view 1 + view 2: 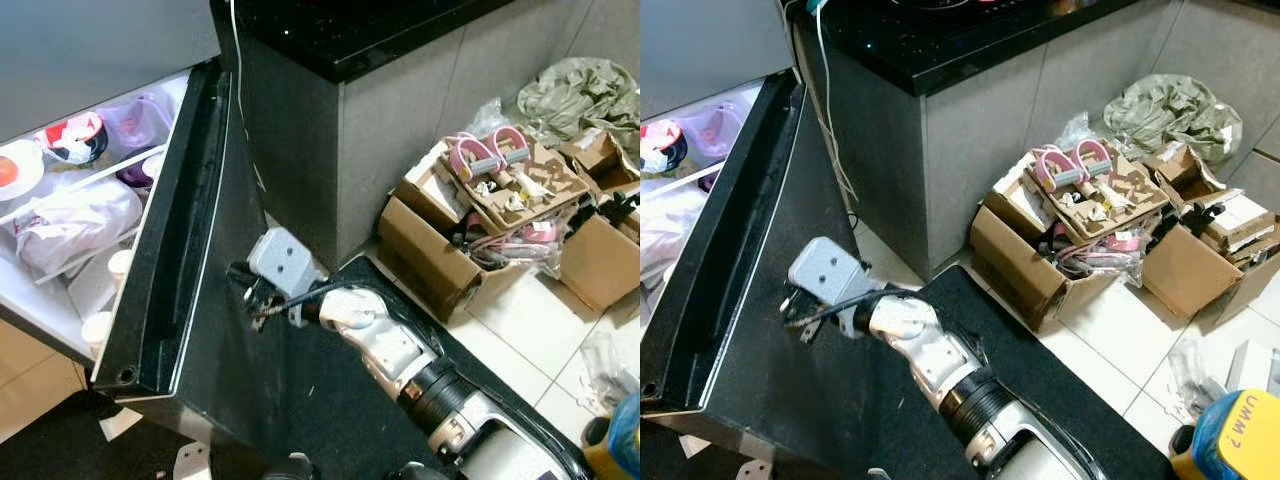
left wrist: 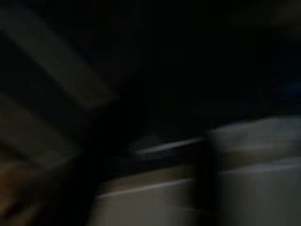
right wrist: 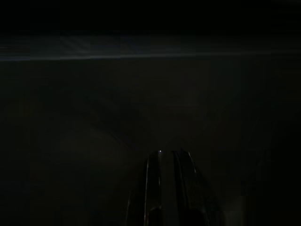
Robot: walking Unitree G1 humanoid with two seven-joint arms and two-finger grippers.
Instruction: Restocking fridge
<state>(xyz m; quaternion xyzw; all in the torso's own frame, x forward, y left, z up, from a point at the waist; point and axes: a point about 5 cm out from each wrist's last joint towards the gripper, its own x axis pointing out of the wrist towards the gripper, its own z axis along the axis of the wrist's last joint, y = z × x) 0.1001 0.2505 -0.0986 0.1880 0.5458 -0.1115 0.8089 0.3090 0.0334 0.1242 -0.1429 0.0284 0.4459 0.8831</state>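
From the head views, the right gripper (image 1: 250,290) pressed against the black outer face of the open fridge door (image 1: 200,330), its fingers apparently together. Door shelves (image 1: 75,215) at ten o'clock held a white bag (image 1: 70,225) and cups. Cardboard boxes (image 1: 1060,240) sat at two o'clock. The left wrist view was dark and blurred. In the right wrist view, the black fingers (image 3: 183,188) lay close together against darkness.

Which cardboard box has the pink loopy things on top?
The cardboard box nearest the counter, the leftmost one, carries the pink loops on its heap. The other boxes, further right, hold paper and dark items instead.
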